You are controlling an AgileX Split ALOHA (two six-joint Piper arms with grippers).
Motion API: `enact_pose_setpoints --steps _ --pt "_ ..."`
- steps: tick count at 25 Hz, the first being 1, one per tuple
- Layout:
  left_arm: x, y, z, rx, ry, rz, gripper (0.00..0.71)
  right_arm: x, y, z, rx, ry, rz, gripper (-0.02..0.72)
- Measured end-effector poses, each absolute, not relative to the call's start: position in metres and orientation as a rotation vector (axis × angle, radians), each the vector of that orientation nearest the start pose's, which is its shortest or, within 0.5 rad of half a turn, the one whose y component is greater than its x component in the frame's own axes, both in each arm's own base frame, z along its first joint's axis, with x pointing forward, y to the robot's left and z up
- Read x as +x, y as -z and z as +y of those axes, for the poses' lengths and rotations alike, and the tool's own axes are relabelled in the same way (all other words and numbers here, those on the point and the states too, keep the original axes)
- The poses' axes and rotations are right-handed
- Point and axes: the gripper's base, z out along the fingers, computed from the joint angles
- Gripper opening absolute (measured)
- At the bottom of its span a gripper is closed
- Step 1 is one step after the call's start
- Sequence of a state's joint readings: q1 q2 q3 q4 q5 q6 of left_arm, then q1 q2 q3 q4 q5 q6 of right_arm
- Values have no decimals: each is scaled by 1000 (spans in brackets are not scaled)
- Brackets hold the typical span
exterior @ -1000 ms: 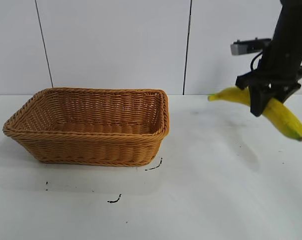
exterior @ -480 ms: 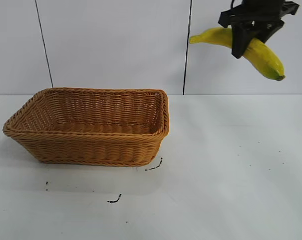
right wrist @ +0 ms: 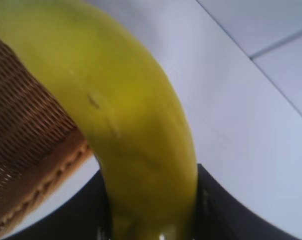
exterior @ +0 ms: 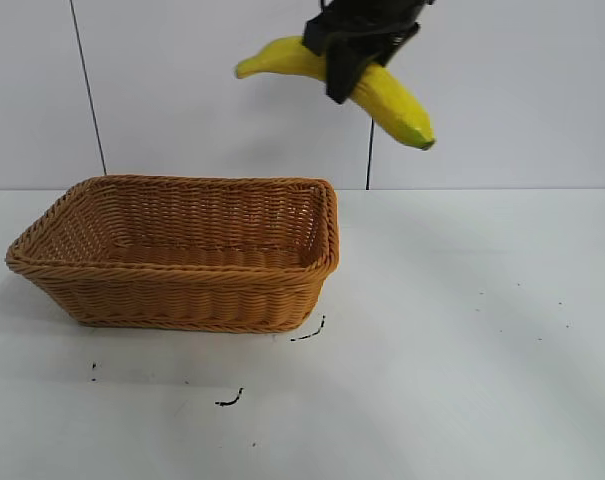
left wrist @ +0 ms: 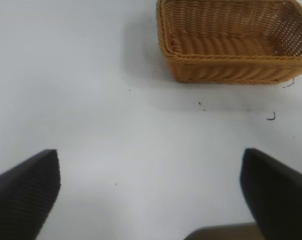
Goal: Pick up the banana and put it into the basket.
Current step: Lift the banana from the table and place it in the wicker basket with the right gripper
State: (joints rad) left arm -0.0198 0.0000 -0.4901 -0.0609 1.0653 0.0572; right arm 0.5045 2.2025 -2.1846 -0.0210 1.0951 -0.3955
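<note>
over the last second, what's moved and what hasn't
The right gripper, shut on the banana, lifted it from low over the table's right side to high in the air, then carried it left; it now hangs above the basket's right end, not yet lowered. Nothing was released. The basket stayed put on the table, and the left gripper sits open off to the basket's side.

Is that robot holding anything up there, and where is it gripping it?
Yes: the right gripper holds the banana around its middle, high above the table. The left gripper holds nothing.
</note>
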Motion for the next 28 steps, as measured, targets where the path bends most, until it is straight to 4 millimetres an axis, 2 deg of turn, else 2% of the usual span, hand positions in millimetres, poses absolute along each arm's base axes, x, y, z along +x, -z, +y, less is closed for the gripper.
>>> enact_pose_setpoints --steps 4,9,14,21,24,28 --pt "-4 -274 -5 82 50 2056 695 419 -266 292 -1332 15 2173 312" --pt "-4 -274 -5 82 50 2056 695 415 -229 328 -1473 82 2043 312" --pt "-4 -274 -5 82 50 2056 695 424 -192 338 -1492 94 2018 312" --pt "-4 -274 -5 82 50 2056 695 432 -157 345 -1490 85 1995 312" --pt "-4 -274 -5 82 50 2056 695 433 -145 346 -1499 86 2002 312" --pt "-4 -274 -5 82 50 2056 695 433 -142 346 -1497 73 2012 312"
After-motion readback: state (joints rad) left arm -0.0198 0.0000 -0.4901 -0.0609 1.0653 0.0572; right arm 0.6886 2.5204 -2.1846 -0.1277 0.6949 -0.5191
